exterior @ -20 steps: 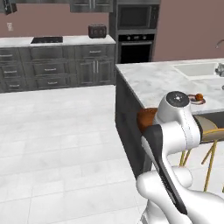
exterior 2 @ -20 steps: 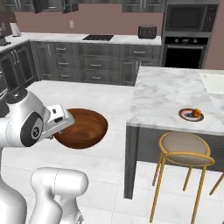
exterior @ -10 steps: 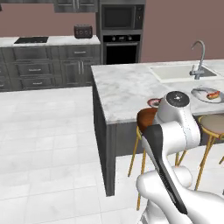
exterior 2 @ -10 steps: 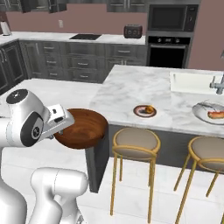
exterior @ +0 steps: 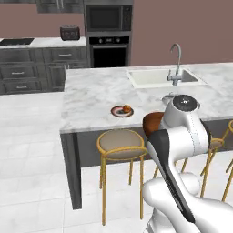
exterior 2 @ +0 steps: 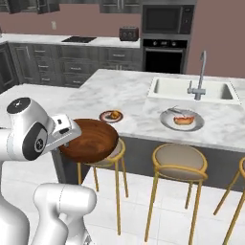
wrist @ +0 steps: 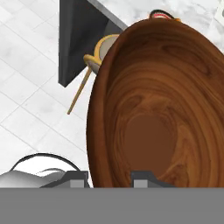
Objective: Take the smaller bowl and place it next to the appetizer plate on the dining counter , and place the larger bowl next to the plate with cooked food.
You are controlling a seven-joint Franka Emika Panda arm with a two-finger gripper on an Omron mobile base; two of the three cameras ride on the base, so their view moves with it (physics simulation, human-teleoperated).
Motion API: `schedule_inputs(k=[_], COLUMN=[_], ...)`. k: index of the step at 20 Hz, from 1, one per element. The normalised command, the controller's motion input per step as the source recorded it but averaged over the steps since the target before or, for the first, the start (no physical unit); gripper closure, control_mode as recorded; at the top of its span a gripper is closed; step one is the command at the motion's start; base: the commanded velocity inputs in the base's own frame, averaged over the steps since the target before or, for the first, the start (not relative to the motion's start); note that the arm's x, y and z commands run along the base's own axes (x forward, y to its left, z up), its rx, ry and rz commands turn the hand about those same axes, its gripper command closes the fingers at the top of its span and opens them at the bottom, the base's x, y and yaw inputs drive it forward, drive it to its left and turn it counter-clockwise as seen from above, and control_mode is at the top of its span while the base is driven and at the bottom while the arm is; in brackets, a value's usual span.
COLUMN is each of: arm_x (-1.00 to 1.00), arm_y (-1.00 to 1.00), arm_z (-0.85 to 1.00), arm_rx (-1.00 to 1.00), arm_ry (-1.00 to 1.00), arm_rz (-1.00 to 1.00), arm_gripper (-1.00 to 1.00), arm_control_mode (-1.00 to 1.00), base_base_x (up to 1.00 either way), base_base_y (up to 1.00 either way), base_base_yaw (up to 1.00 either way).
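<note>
A: What's nearest the robot?

B: The larger bowl. The fingers are clamped on its near rim, one pad inside the wall and one outside, so it is being carried. It hangs level in the air, off the counter, over the stool in front of the counter's near edge.

A: Which step is that, would you say?

B: The second one, I judge: bringing the big bowl to the plate with cooked food. I can't make out the smaller bowl, so I won't say whether the first step is done.

A: What lies beyond the bowl?

B: The appetizer plate sits close to the near edge of the dining counter. The cooked-food plate lies further along that edge, between it and the sink, which is set toward the far edge with the faucet beside it.

A: So the next move?

B: Probably carrying the bowl past the appetizer plate, above the near edge, then lowering it onto bare marble just beside the cooked-food plate before letting go.
</note>
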Motion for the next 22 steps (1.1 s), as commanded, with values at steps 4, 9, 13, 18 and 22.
schedule_inputs(k=[4, 9, 13, 18, 22], arm_x=[0.00, 0.00, 0.19, 0.84, 1.00], arm_y=[0.00, 0.00, -0.20, -0.99, -1.00], arm_z=[0.00, 0.00, -0.06, -0.32, -0.33], arm_rx=[0.00, 0.00, 0.02, 0.10, 0.08], arm_ry=[0.00, 0.00, 0.00, 0.00, 0.00], arm_rz=[0.00, 0.00, 0.01, 0.05, 0.04], arm_gripper=[1.00, 1.00, 1.00, 1.00, 1.00], arm_control_mode=[1.00, 1.00, -1.00, -1.00, -1.00], base_base_x=[0.38, 0.72, 0.66, 0.00, 0.00], base_base_y=[-1.00, -0.98, -0.55, 0.00, 0.00], base_base_yaw=[0.06, 0.07, 0.04, 0.00, 0.00])
